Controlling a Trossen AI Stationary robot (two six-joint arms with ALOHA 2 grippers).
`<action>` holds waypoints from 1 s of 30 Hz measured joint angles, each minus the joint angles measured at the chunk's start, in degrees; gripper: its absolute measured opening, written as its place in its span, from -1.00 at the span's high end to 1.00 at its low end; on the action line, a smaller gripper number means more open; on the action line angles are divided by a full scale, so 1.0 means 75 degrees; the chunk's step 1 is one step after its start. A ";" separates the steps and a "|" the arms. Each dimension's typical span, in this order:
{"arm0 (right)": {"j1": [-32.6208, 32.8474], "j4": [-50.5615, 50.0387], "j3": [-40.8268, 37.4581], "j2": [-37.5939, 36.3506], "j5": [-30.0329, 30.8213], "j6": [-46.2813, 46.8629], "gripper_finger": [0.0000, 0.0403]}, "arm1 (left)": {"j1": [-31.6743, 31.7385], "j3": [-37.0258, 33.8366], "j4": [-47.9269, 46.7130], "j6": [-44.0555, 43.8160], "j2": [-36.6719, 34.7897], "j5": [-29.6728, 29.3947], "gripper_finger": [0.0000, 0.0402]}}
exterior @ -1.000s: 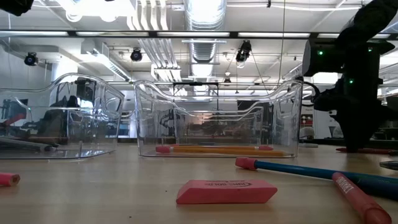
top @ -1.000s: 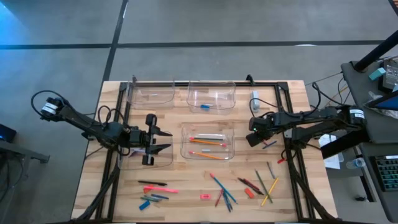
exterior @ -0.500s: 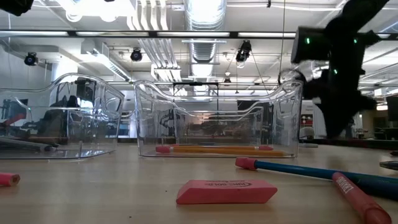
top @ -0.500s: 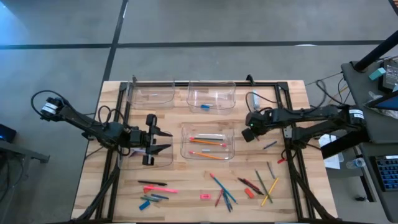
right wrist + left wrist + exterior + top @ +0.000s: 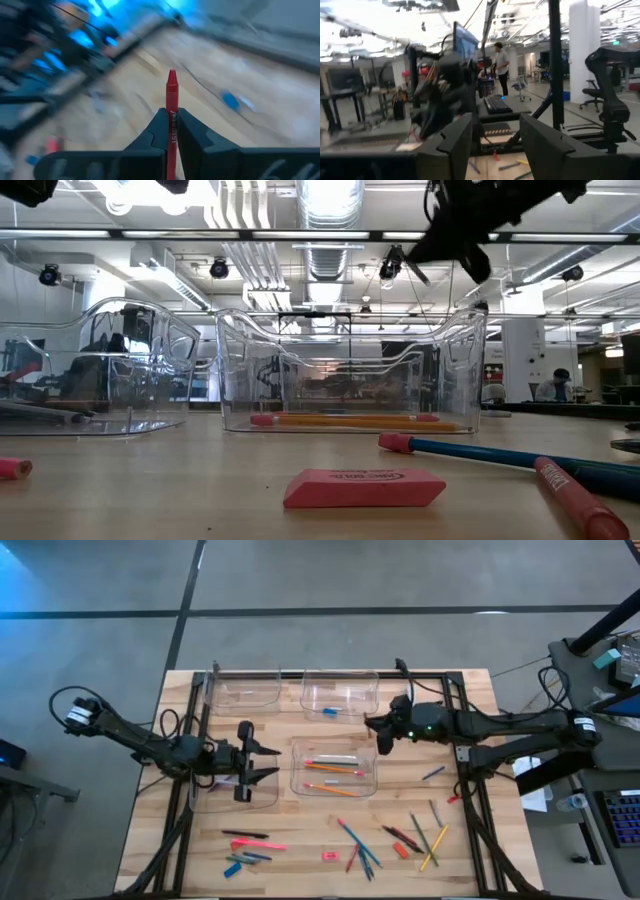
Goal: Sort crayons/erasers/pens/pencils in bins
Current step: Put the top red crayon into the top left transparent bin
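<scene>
A: Where is the red crayon point(image 5: 171, 107)?

B: Clamped between the jaws of the right gripper point(image 5: 377, 732), its tip poking out ahead of the fingers. It hangs in the air above the surface point(image 5: 290, 815), just off the right end of the centre bin point(image 5: 372, 772) that holds the pencils point(image 5: 333, 769).

A: So which bin takes it?

B: My guess is the far-edge bin point(image 5: 340, 695) on the left. To do it well, carry the crayon fully over the rim, lower it inside the walls, and only then part the jaws, so it cannot bounce out.

A: And the arm?

B: The right arm reaches in from the right edge, stretched nearly level. The left gripper point(image 5: 262, 762) waits over the bin point(image 5: 222, 795) near the left edge, jaws apart, holding nothing.
</scene>
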 joint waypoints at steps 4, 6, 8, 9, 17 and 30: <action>0.0440 0.1861 -0.0020 0.0325 0.0010 -0.0649 0.93 | 0.0278 0.0003 -0.0084 -0.0430 0.0232 -0.0154 0.02; 0.0609 0.2717 -0.0020 0.0630 -0.0003 -0.0897 0.93 | 0.0510 0.0003 0.0133 -0.0663 0.0494 -0.0175 -0.11; 0.0709 0.3368 -0.0026 0.0964 -0.0049 -0.1106 0.93 | 0.0738 0.0015 0.0509 -0.0877 0.0888 -0.0177 -0.22; 0.0740 0.3683 -0.0026 0.1150 -0.0093 -0.1193 0.93 | 0.0849 0.0015 0.0690 -0.1046 0.1095 -0.0175 -0.26; 0.0748 0.4737 0.0473 0.2562 -0.0482 -0.1325 0.93 | 0.1748 0.0164 0.1441 -0.2165 0.2427 -0.0118 -0.40; 0.0972 0.4430 0.2449 0.4173 -0.1291 -0.2131 0.94 | 0.1955 0.0840 0.1140 -0.2683 0.3449 0.0668 -0.40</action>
